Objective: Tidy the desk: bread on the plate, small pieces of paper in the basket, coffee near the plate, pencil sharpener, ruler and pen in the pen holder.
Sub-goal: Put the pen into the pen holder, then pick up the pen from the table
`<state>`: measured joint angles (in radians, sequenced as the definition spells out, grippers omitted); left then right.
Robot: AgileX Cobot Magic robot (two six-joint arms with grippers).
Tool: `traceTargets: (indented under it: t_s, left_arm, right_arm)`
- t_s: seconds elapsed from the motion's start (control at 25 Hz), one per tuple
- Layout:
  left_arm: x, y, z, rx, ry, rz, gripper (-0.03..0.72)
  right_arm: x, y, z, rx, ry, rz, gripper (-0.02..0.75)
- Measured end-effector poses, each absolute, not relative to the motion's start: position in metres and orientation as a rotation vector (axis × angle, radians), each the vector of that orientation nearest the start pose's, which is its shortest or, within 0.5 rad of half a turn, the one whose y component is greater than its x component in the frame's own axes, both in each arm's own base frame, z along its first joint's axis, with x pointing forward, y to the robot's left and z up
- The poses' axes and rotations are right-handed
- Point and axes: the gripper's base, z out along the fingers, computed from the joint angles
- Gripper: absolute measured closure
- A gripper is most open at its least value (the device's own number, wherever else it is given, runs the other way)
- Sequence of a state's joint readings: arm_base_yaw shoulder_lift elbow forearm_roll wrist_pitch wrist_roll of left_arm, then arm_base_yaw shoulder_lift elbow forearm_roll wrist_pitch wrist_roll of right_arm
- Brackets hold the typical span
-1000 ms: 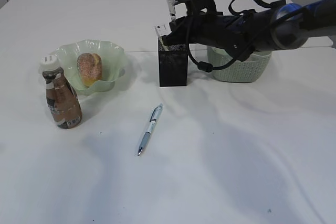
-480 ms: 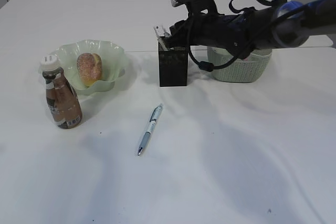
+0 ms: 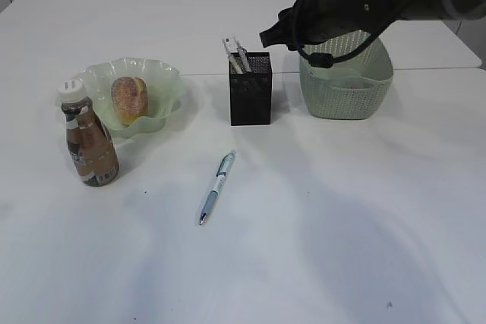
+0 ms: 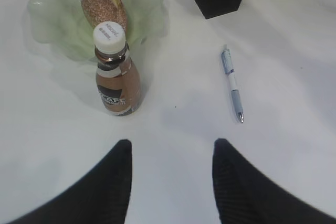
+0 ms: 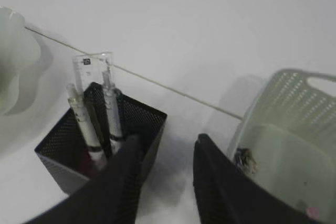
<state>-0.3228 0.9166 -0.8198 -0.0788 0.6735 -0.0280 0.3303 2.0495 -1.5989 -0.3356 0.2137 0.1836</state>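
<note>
The pen holder [image 3: 250,88] stands upright near the middle of the desk [image 3: 319,218], a black mesh box with the ruler [image 5: 92,68] leaning in its back corner and two pale pens beside it, their tops poking above the rim. Just to its right sits the basket [image 3: 346,85], and from my right wrist I can see a small dark scrap lying on its floor. A blue-and-white pen [image 3: 216,187] lies flat on the bare surface in front of the holder, well apart from it.

To the left, the bread [image 3: 129,99] rests inside the plate [image 3: 163,81], and the coffee [image 3: 89,136] stands upright just in front of that dish, near its rim.

My right gripper [image 5: 164,148] hangs above the gap between holder and basket, its two black fingers parted with nothing between them. My left gripper [image 4: 170,153] hovers high over the near edge of the desk, its fingers spread and empty, the coffee straight ahead of it.

The desk is plain white and matte, with soft shadows and a thin seam running across behind the holder. Beyond its far edge, pale wall panels show.
</note>
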Motion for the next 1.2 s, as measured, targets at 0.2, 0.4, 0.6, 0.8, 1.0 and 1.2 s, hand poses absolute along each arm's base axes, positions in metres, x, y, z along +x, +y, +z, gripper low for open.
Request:
traceTargets:
  t_s: [0.2, 0.4, 0.6, 0.8, 1.0, 1.2]
  left_arm:
    - [0.174, -0.063, 0.346, 0.296, 2.235, -0.278, 0.334]
    - [0.188, -0.071, 0.361, 0.350, 2.262, -0.271, 0.333]
    - [0.202, -0.099, 0.366, 0.472, 2.279, -0.318, 0.333]
    - [0.222, -0.122, 0.357, 0.546, 2.351, -0.334, 0.330]
    - [0.248, -0.136, 0.347, 0.571, 2.450, -0.315, 0.329]
    - [0.271, -0.148, 0.343, 0.590, 2.513, -0.302, 0.329]
  right_arm:
    - [0.445, 0.143, 0.260, -0.371, 2.214, 0.036, 0.455]
    - [0.429, 0.136, 0.282, -0.288, 2.417, 0.028, 0.456]
    - [0.412, 0.131, 0.300, -0.266, 2.638, 0.003, 0.456]
    - [0.400, 0.133, 0.311, -0.313, 2.758, 0.044, 0.456]
    - [0.398, 0.137, 0.315, -0.365, 2.763, 0.115, 0.456]
    - [0.386, 0.142, 0.333, -0.413, 2.724, 0.242, 0.456]
